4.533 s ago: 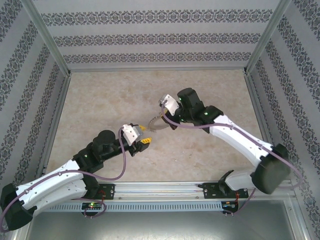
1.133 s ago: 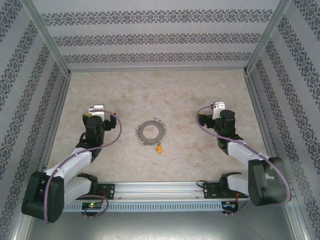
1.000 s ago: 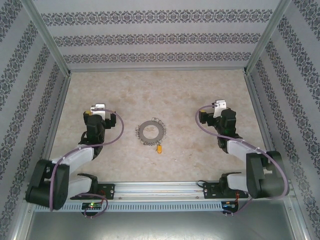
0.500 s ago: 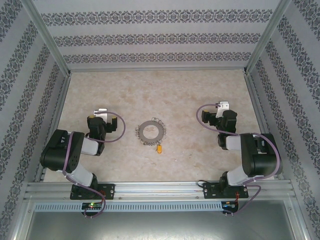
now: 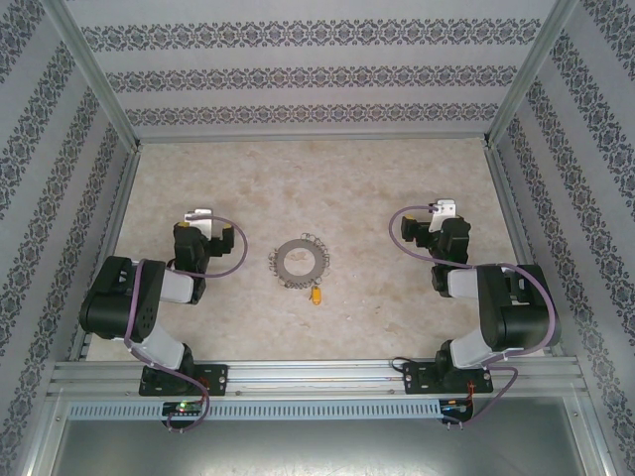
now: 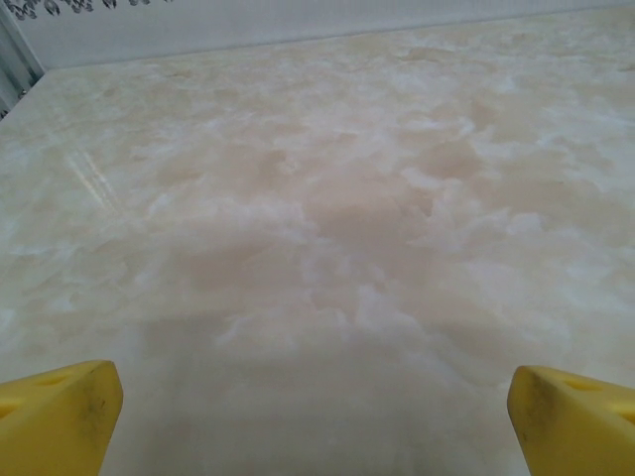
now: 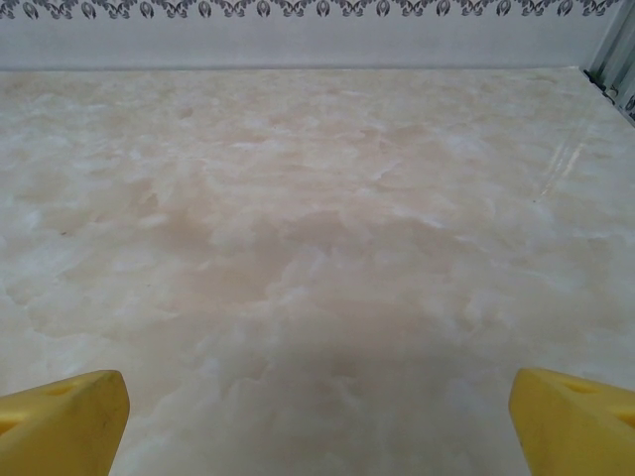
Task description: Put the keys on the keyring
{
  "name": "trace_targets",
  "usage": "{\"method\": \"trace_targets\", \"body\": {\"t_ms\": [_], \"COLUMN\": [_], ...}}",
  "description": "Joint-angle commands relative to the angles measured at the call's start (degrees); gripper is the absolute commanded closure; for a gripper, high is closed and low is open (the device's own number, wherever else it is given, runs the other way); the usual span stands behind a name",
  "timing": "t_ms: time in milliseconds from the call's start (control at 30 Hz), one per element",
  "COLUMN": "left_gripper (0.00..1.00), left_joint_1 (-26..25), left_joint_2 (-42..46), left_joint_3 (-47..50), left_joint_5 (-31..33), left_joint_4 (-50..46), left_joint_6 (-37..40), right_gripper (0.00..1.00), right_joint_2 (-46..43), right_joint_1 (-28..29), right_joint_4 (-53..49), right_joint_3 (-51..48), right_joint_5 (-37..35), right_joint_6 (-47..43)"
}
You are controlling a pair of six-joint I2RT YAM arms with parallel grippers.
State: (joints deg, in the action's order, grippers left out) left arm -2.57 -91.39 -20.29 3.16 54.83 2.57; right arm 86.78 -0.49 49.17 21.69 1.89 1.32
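So the keyring (image 5: 300, 261) lies flat mid-table (image 5: 397, 178), a grey metal disc with a big hole and thin silver wire loops fringing the rim. The key (image 5: 316, 294) is a tiny yellow-orange bit just off its near-right edge, can't tell if it's hooked on. Left gripper (image 6: 313, 402) and right gripper (image 7: 317, 402) both gape wide, holding nothing, well apart from the ring

Ahead of the left gripper (image 6: 316, 421), whose fingers are spread wide, the table (image 6: 327, 198) lies bare up to the back wall (image 6: 298, 20), and likewise ahead of the right gripper (image 7: 317, 421). Between the two grippers lie the ring (image 5: 299, 262) and a small key (image 5: 316, 294) just beside it, both flat. A side wall (image 5: 60, 198) stands on each gripper's outer side.
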Motion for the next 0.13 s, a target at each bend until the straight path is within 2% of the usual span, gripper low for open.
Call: {"method": "trace_targets", "body": {"t_ms": [0, 100], "left_gripper": [0.0, 0.0], "left_joint_1": [1.1, 1.2], "left_joint_2": [0.5, 0.5], "left_joint_3": [-1.4, -1.5], "left_joint_5": [-1.8, -1.9], "left_joint_4": [-0.3, -0.6], "left_joint_6": [-1.3, -1.4], "right_gripper": [0.02, 0.02], "right_joint_2": [0.2, -0.1], "right_joint_1": [0.3, 0.3], "right_joint_4": [1.6, 2.1], "right_joint_3": [0.9, 0.5], "right_joint_5": [-0.2, -0.1], "right_joint_6": [0.8, 0.5]}}
